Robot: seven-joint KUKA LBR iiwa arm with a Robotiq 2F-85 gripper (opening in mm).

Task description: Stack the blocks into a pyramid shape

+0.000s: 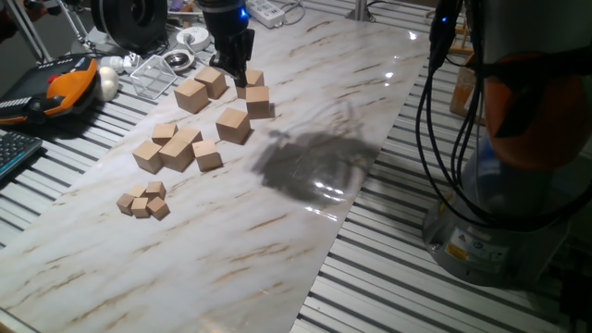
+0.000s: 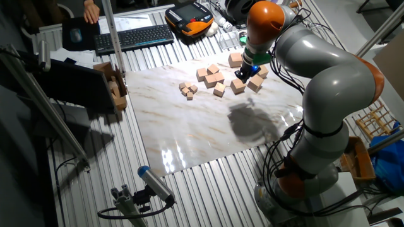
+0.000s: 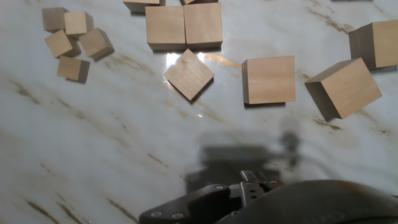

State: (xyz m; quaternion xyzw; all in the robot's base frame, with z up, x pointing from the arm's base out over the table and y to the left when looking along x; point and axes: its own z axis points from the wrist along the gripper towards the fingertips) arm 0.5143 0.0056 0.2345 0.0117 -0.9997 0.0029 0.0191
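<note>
At far end of marble table [image 1: 277, 231], gripper [image 1: 236, 76] hovers low among scattered blocks [image 1: 233, 124], likely selecting one; jaw state unreadable.

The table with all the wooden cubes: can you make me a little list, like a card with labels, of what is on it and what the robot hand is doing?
surface: marble-patterned table top
big blocks: about five large plain wooden cubes, e.g., loose, none stacked
medium cubes: a cluster touching each other
tiny cubes: a small huddle
end effector: low among the big blocks at the far end; whether open or shut cannot be told
pyramid: not begun
</note>
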